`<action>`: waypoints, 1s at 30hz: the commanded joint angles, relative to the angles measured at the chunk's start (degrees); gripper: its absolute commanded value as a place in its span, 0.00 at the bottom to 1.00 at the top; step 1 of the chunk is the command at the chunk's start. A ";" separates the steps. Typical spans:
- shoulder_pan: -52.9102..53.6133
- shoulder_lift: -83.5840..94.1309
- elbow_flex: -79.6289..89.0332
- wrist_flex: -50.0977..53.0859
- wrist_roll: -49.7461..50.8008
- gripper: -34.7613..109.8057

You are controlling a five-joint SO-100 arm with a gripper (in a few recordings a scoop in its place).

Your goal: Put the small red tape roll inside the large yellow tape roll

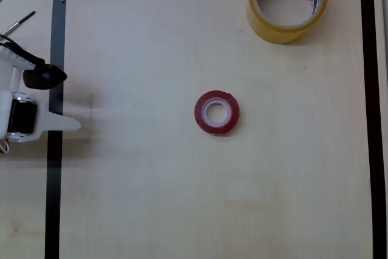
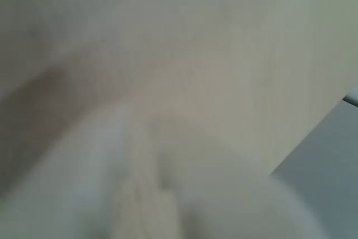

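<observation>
Overhead view — pale wood table [image 1: 151, 198], black tape border [image 1: 53, 198]; gripper [image 1: 60, 98] fingers shut, empty.

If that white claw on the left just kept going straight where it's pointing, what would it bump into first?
Probably the small red tape roll: the gripper points right across bare table roughly toward it, though height is unclear from above.

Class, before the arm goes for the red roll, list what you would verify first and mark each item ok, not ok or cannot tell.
1. Red roll lies flat, hole up, free on all sides: ok.
2. Yellow roll open at the top, nothing inside: ok.
3. Bare table between gripper and red roll: ok.
4. Gripper open wide enough: not ok, fingers shut.
5. Wrist view sharp enough to guide the grasp: not ok, blurred.
6. Yellow roll fully inside the black tape border: not ok, it overlaps the top edge.
</observation>
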 commanded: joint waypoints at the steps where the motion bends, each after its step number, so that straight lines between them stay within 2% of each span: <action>1: 0.88 1.67 -0.70 0.79 0.00 0.24; 16: 0.88 1.67 -0.88 0.88 0.00 0.24; 21: 1.05 0.26 -8.53 3.34 0.00 0.24; 24: -1.93 -12.13 -15.91 0.88 0.35 0.24; 30: -2.90 -53.79 -44.82 0.09 0.18 0.24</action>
